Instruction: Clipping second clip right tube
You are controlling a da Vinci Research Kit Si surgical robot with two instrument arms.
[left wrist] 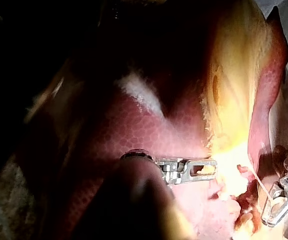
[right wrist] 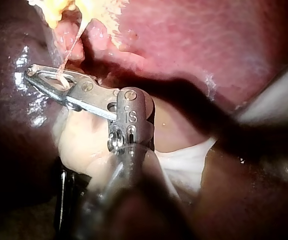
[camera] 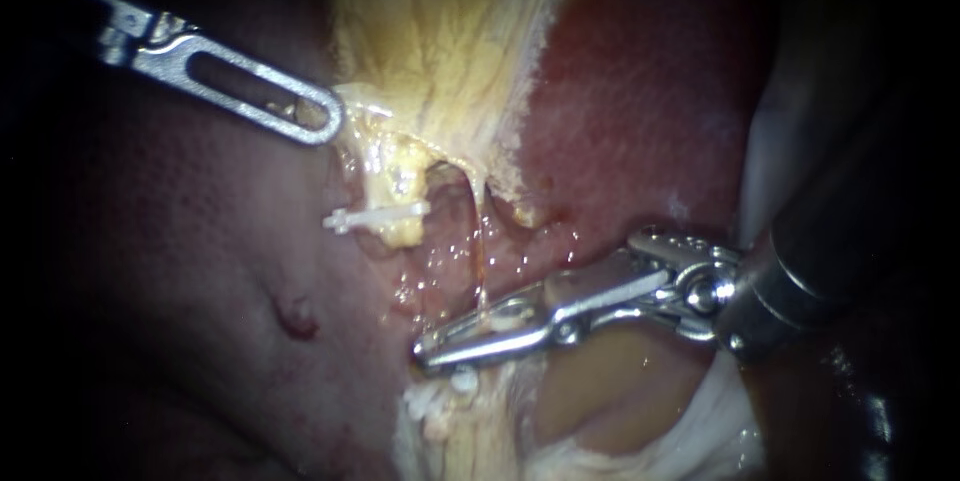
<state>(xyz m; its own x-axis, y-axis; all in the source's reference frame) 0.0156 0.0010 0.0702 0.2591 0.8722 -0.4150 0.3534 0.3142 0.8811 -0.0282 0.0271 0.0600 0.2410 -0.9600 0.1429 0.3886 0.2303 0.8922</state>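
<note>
The right instrument's end effector (camera: pixel 430 349) is closed narrowly on the thin right tube (camera: pixel 481 241), which hangs from the yellowish gallbladder (camera: pixel 440 41) down into it. Just beside it, a white clip (camera: pixel 375 216) sits across the thicker left tube (camera: pixel 403 226). The left instrument's end effector (camera: pixel 322 124) grips the gallbladder's edge above the liver (camera: pixel 200 241).

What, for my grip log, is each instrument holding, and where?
Left instrument: gallbladder, at its lower edge. Right instrument: seemingly the thin right tube, near its lower end.
</note>
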